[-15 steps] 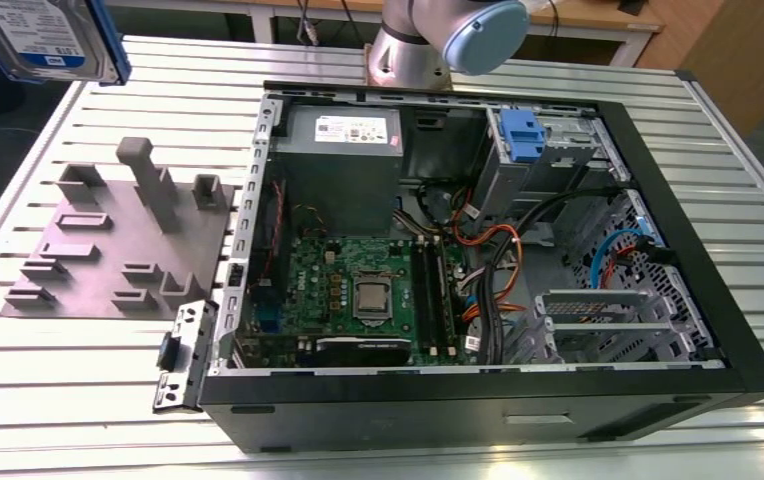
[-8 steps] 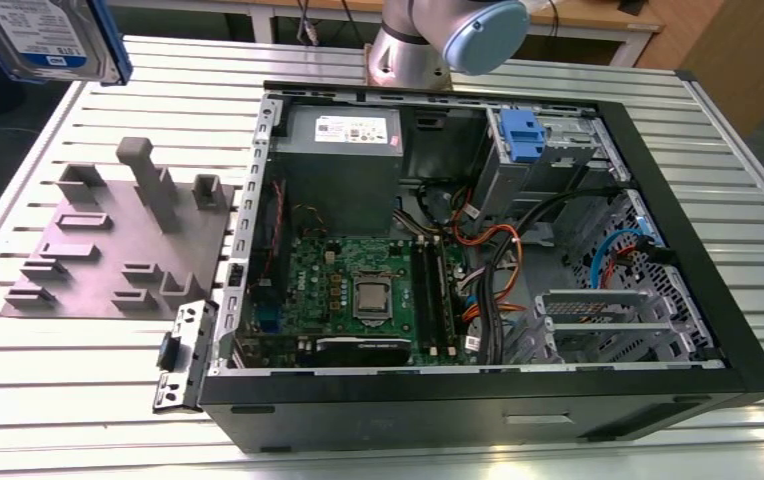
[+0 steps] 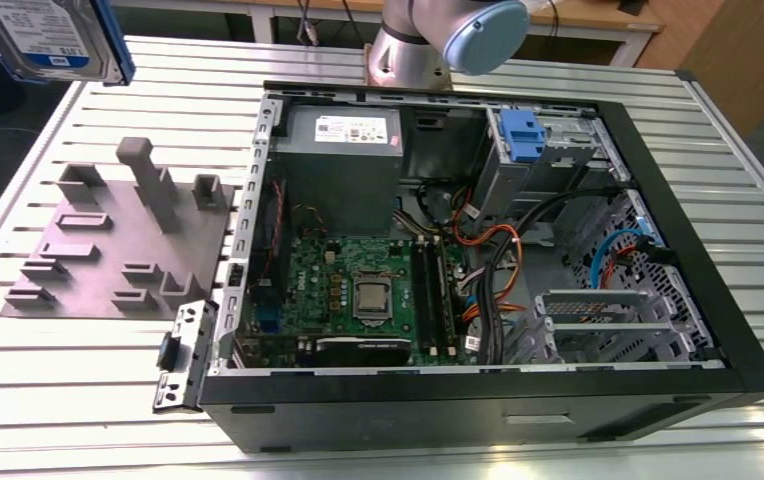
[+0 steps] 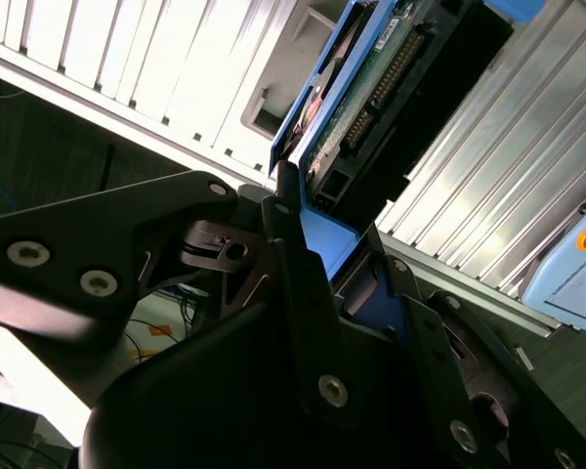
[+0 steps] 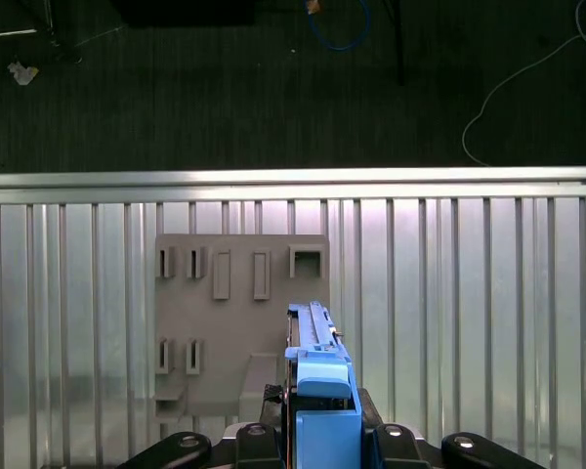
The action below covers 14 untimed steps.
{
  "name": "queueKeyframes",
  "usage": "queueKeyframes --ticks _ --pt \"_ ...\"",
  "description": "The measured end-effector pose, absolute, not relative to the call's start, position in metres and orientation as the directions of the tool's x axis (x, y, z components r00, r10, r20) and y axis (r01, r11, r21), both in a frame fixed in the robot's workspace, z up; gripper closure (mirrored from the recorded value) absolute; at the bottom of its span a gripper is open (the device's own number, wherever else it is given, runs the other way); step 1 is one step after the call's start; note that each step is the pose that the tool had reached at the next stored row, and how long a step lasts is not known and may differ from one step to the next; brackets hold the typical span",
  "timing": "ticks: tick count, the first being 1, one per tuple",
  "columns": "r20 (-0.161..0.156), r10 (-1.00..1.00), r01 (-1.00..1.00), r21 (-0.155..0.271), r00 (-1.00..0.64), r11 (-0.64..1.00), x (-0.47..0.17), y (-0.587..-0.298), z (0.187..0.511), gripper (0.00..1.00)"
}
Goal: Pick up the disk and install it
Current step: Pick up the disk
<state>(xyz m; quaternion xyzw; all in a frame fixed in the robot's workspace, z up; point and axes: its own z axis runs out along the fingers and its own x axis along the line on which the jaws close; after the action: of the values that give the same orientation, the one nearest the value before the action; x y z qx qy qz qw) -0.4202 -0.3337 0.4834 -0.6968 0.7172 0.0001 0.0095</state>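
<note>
The disk [image 3: 51, 38], a silver hard drive with a white-and-blue label and a blue bracket, hangs high over the table's far corner at the exterior view's left, well away from the computer case. In the second wrist view my gripper [image 4: 337, 239] is shut on the blue bracket of the disk [image 4: 371, 88], whose green circuit board and connector face the camera. In the first wrist view the disk [image 5: 317, 376] stands edge-on between the black fingers [image 5: 264, 403], above the grey holder plate [image 5: 225, 322].
An open black computer case [image 3: 702, 300] lies on the slatted aluminium table [image 3: 756, 180], with motherboard [image 3: 355, 290], cables and a drive bay with a blue latch [image 3: 522, 135] at its far side. A grey holder plate [image 3: 102, 250] lies left of the case. The arm's base [image 3: 416, 50] stands behind.
</note>
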Motion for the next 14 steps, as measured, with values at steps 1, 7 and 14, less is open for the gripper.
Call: queueKeyframes --ticks 1,7,14 --pt "-0.014 -0.999 -0.999 -0.013 -0.029 0.029 -0.4202 -0.3337 0.4834 0.64" --pt "-0.014 -0.999 -0.999 -0.013 -0.029 0.029 -0.4199 -0.3347 0.4834 0.64" --pt "-0.014 -0.999 -0.999 -0.013 -0.029 0.029 -0.4198 -0.3357 0.4834 0.64"
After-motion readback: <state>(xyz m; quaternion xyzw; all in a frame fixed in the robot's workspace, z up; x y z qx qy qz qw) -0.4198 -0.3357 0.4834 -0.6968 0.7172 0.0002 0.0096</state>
